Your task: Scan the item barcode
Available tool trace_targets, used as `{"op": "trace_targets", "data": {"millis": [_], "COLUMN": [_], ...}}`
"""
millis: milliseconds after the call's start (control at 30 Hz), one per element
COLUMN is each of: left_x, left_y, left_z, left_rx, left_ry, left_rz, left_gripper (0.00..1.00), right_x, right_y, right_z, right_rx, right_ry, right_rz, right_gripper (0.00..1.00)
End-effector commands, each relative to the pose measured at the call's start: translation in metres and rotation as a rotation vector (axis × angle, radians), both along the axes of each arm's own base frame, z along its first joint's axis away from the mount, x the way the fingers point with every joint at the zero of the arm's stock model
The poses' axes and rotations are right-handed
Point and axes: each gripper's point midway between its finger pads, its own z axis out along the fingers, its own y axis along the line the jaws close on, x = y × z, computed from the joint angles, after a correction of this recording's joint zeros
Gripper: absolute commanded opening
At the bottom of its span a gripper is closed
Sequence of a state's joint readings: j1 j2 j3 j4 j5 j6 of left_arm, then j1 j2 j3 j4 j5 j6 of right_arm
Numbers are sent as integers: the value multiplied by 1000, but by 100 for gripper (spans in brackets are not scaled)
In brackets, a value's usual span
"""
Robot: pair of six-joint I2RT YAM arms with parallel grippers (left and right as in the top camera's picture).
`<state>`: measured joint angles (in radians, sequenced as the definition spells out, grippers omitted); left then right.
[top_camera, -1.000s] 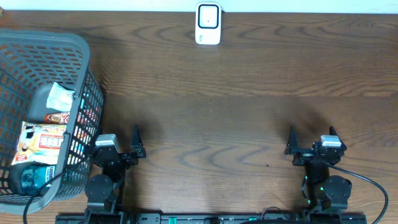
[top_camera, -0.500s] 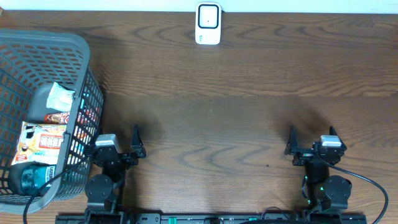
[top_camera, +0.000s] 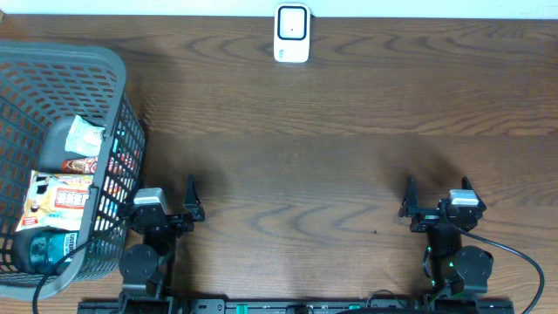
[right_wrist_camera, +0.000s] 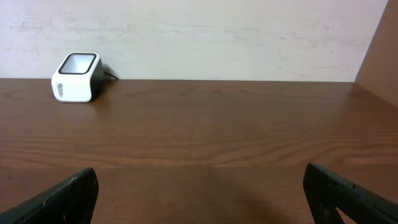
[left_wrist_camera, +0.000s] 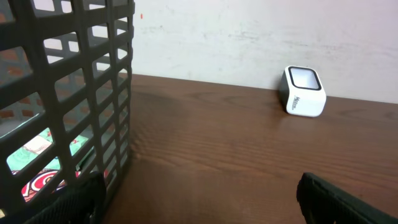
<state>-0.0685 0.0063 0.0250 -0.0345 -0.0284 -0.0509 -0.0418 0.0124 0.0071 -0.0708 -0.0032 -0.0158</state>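
At 6 o'clock, left gripper [top_camera: 162,202] & right gripper [top_camera: 438,199] wide, empty, unmoved since 1s ago; nothing picked from basket [top_camera: 61,54] at 9 yet.

One table [top_camera: 331,131] fills the overhead view. One scanner [top_camera: 291,33] stands at the top centre of the frame. One basket [top_camera: 61,54] sits at the left edge. Four goods can be counted inside it: one white pouch [top_camera: 85,135], one red bar [top_camera: 80,163], one orange-and-white pack [top_camera: 59,199] and one teal pack [top_camera: 48,250] at the lower left. Whether others lie beneath them cannot be told. Two grippers show along the bottom: the left gripper [top_camera: 162,197] and the right gripper [top_camera: 438,197].
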Motion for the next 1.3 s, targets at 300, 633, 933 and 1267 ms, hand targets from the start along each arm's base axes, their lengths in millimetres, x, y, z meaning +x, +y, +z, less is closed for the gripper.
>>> {"op": "trace_targets", "data": {"millis": [300, 633, 933, 1267], "left_x": [-1, 0, 0, 0], "left_y": [0, 1, 1, 1], "left_z": [-19, -15, -18, -18], "left_rx": [14, 13, 14, 14], "left_ry": [57, 41, 52, 54], "left_rz": [1, 5, 5, 5], "left_gripper": [98, 98, 98, 98], "right_x": [0, 0, 0, 0], "right_y": [-2, -2, -2, -2], "right_z": [-1, -1, -1, -1], "right_rx": [-15, -15, -15, -15], "right_ry": [4, 4, 4, 4], "right_rz": [-7, -7, -7, -7], "right_gripper": [99, 99, 99, 99]}}
